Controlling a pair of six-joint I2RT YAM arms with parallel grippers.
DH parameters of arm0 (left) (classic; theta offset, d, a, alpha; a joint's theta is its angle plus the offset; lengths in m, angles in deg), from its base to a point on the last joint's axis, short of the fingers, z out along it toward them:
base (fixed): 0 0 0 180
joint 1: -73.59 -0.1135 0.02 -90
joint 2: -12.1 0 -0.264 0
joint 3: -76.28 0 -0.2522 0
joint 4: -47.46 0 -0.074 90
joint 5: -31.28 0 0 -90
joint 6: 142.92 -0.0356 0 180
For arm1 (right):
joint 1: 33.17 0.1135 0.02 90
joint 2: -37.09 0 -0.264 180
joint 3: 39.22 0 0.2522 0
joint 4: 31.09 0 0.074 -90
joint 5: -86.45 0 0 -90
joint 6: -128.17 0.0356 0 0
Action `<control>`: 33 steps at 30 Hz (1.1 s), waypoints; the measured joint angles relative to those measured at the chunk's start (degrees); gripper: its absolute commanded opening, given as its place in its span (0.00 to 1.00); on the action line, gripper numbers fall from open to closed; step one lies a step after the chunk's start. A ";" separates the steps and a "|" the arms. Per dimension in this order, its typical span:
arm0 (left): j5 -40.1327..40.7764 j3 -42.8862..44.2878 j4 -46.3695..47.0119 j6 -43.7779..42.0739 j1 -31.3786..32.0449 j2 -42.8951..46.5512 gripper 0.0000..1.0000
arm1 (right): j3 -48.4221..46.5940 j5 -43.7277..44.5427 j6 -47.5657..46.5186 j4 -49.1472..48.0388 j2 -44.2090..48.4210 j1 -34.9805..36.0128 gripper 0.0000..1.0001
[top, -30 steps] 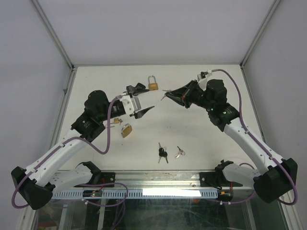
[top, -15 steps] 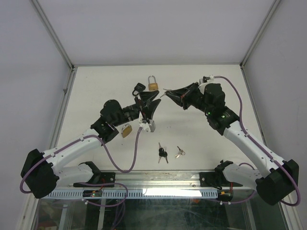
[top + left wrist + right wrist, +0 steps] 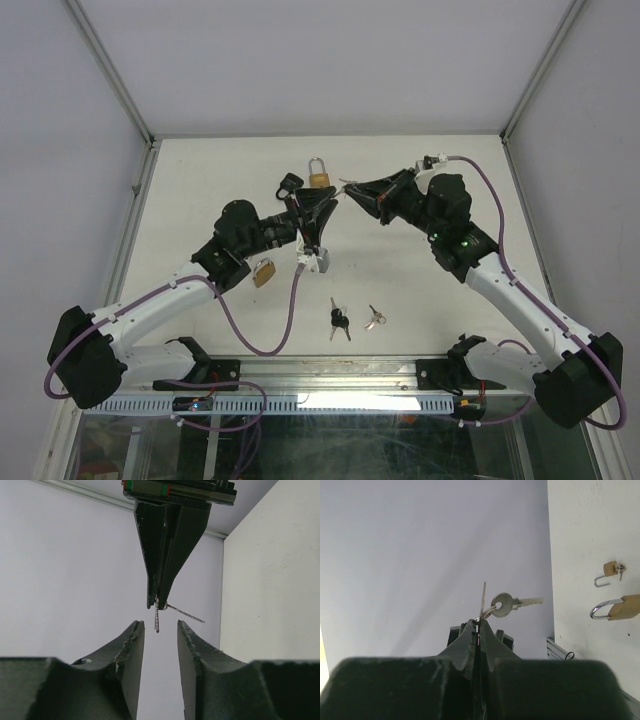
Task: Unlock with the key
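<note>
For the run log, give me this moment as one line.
right gripper: shut on key, midair | left gripper: open, lined up on key | padlocks: on table

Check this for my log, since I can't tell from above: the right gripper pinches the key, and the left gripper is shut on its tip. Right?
Wrong on the left gripper: it is open, jaws apart, with the tip of the key at the mouth of the gap, touching neither. The right gripper does pinch the key. The left wrist view shows it.
</note>
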 measured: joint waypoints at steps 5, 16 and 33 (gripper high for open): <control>0.02 0.81 -1.38 -0.83 0.02 -1.20 0.18 | 0.00 -0.17 0.00 -0.20 0.00 0.02 0.00; 0.33 1.55 -1.25 -1.25 0.02 -1.57 0.00 | 0.02 -0.92 0.02 -0.74 -0.50 0.02 0.00; 3.56 8.11 -15.82 29.64 0.39 1.88 0.00 | 0.42 -5.75 -8.50 1.31 -0.48 -0.39 1.00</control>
